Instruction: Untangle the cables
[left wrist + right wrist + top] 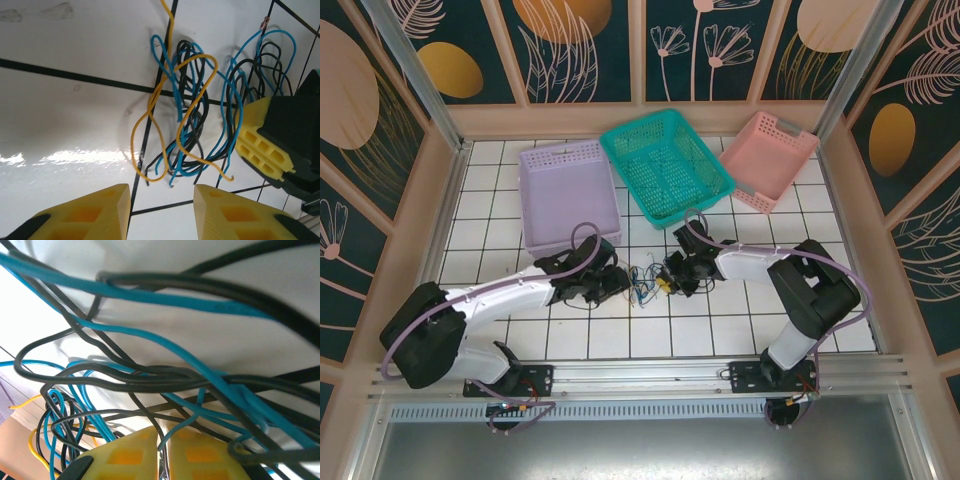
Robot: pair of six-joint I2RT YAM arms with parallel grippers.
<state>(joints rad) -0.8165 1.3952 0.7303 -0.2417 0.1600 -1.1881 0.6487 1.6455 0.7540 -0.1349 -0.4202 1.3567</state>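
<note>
Right jaws clamped on cables (200, 375), left jaws apart, lavender basket (570, 198), teal basket (665, 165), pink basket (770, 160) beyond

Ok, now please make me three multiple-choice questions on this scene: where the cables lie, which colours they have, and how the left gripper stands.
1. Where do the cables lie?
A) in a basket
B) on the table between the left gripper and the right gripper
C) on an arm
2. Which colours do the cables have?
A) red, green
B) white only
C) blue, black, yellow
3. How do the left gripper's fingers stand?
A) apart, nothing between
B) shut on a cable
C) gripping a basket
1 B: the top view shows the bundle on the tiles between them. 2 C: the left wrist view shows those three. 3 A: there, bare tile fills the gap.
</note>
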